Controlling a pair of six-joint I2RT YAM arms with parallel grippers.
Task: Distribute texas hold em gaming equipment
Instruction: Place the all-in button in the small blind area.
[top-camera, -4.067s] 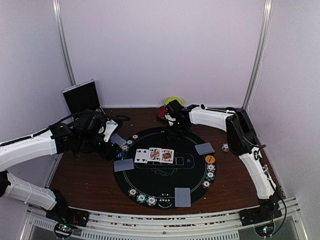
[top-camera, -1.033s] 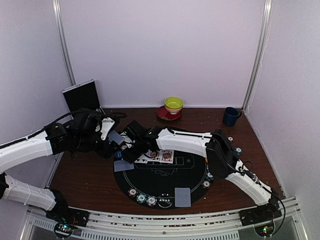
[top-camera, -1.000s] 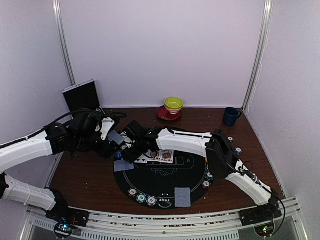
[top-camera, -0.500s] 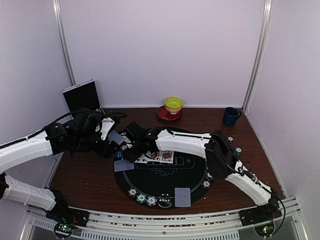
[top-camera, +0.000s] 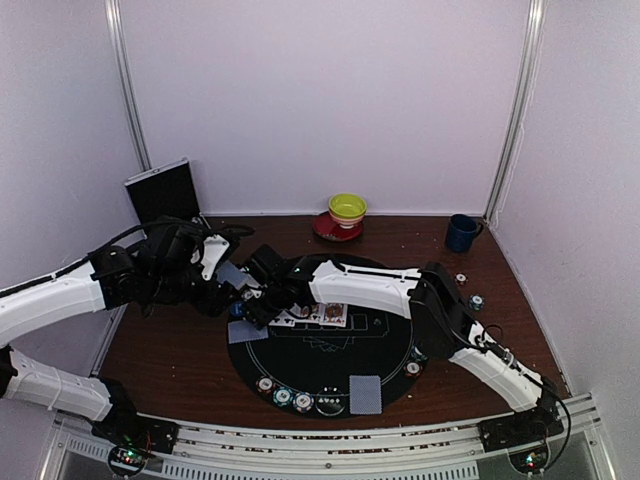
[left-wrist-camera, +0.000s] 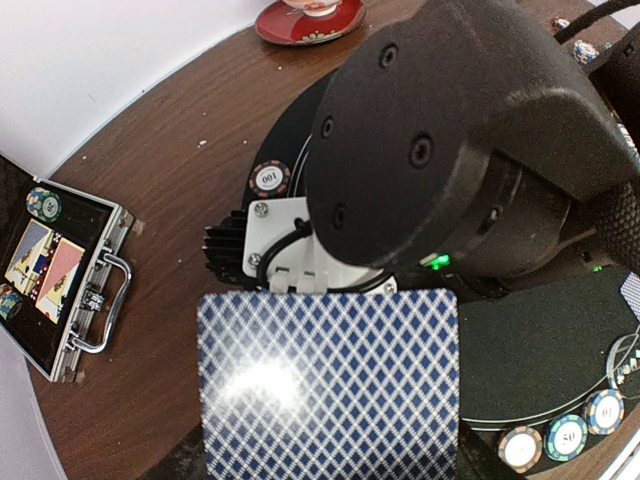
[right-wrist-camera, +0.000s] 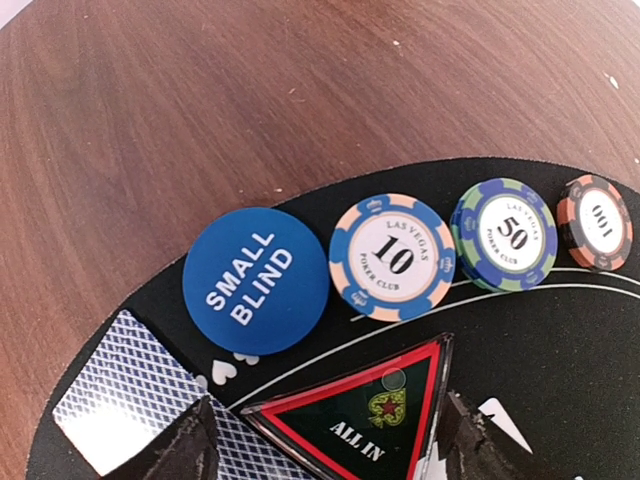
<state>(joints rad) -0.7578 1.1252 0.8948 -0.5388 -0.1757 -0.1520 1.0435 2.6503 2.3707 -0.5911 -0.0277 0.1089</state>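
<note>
From above, the right arm (top-camera: 360, 285) stretches across the round black mat (top-camera: 330, 355) and covers its far half; a yellow-green bowl (top-camera: 347, 207) and a blue mug (top-camera: 461, 232) stand behind. Four seconds ago that arm was at the mat's far edge; now the right gripper (top-camera: 258, 305) sits at its left edge, close to the left gripper (top-camera: 222, 287). Left wrist view: the left gripper pinches a blue-backed card (left-wrist-camera: 330, 385), and the right arm's black wrist looms just beyond. Right wrist view: the jaws stand wide, straddling an ALL IN triangle (right-wrist-camera: 365, 420) — a gap shows on one side — with the SMALL BLIND disc (right-wrist-camera: 255, 280) and a row of chips (right-wrist-camera: 393, 257) just ahead.
</note>
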